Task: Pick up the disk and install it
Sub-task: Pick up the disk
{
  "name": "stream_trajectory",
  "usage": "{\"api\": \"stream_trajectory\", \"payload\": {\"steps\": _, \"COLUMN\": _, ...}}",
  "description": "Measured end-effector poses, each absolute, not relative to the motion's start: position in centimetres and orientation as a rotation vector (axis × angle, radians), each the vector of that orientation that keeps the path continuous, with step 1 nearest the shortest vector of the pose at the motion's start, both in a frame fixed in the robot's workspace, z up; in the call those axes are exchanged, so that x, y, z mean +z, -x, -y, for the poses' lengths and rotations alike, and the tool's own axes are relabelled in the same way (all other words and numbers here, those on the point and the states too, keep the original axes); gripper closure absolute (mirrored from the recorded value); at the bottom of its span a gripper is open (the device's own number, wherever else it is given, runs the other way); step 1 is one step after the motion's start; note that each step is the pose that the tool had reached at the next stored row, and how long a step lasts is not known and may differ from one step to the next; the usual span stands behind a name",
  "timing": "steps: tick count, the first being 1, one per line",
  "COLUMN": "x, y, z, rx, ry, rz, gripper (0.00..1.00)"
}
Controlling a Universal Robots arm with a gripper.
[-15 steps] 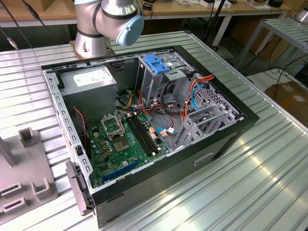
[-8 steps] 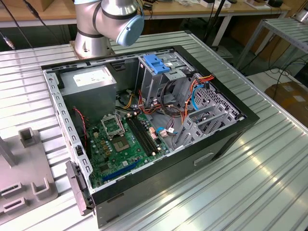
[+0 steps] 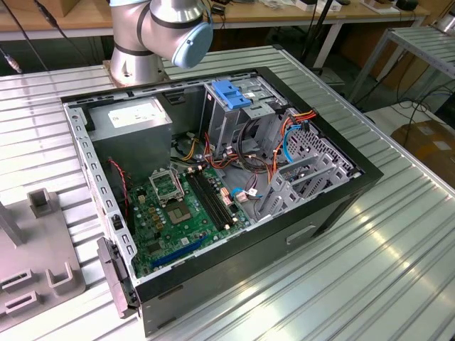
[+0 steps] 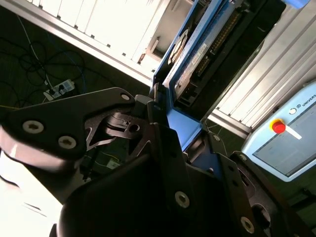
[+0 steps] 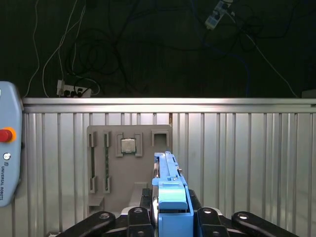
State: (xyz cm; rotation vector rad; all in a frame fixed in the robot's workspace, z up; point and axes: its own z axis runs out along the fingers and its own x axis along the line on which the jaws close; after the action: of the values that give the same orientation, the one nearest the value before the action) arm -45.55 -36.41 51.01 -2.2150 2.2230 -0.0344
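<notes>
The disk point(image 5: 168, 174) stands edge-on between my fingers, a thin silver slab in a blue plastic frame. In the second wrist view the disk point(image 4: 198, 53) shows its labelled face and the blue frame running down into the jaws. My gripper point(image 5: 171, 215) is shut on the frame's lower end, also seen as my gripper point(image 4: 170, 117) with its black linkages on both sides. The disk is held in the air above the ribbed metal table point(image 5: 247, 163). The open computer case point(image 3: 323, 213) lies on that table, with a metal drive cage point(image 3: 238, 117) at its back.
A blue latch piece point(image 3: 231, 93) sits atop the cage, next to a grey box with a white sticker point(image 3: 135, 122). A grey fixture plate point(image 5: 129, 163) carrying a chip lies under the disk. A teach pendant point(image 5: 7, 163) rests at the table's side. Cables lie on the dark floor point(image 5: 148, 49).
</notes>
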Motion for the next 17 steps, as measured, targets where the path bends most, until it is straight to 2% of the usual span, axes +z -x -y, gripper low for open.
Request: {"api": "stream_trajectory", "payload": {"steps": 17, "x": 51.01, "y": 44.65, "z": 36.41, "rx": -0.034, "ry": 2.215, "rz": -2.223, "gripper": 0.63}}
